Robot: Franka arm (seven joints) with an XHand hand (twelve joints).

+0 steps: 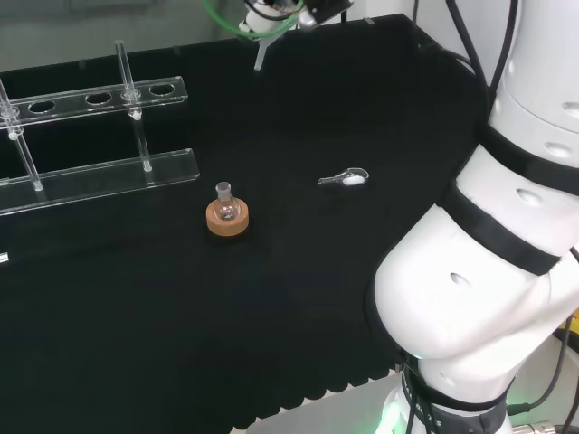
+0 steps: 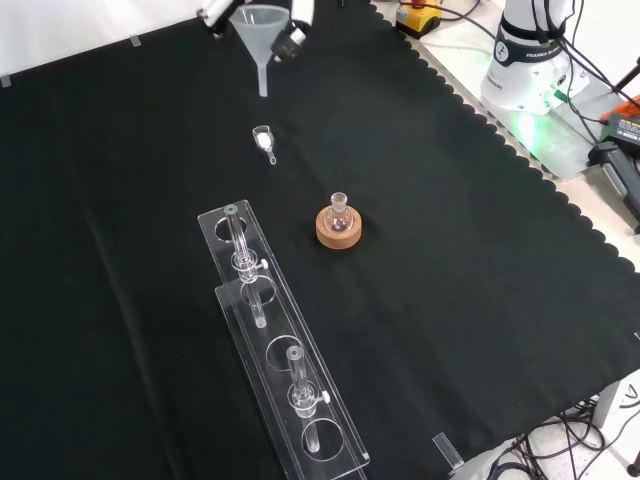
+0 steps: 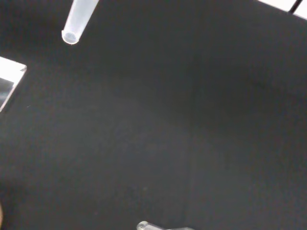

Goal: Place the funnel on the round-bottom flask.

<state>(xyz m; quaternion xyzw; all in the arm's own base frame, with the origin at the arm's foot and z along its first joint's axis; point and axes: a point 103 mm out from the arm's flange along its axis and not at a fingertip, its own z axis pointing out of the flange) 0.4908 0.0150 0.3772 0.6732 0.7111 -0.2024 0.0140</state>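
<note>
The hand (image 2: 296, 28), fingers curled around a clear funnel (image 2: 259, 35), held it spout-down high above the cloth's far edge, ready for the round-bottom flask (image 2: 339, 212) standing mid-cloth on its cork ring (image 2: 338, 232).

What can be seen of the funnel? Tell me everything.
The funnel is translucent white, seemingly plastic: a wide cone on top narrowing to a straight stem with an open round tip, seen close in the wrist view. It hangs upright, stem down, clear of the black cloth, at the top of the front view. The hand holds it at the cone's rim. It is well away from the round-bottom flask, beyond the small scoop.
</note>
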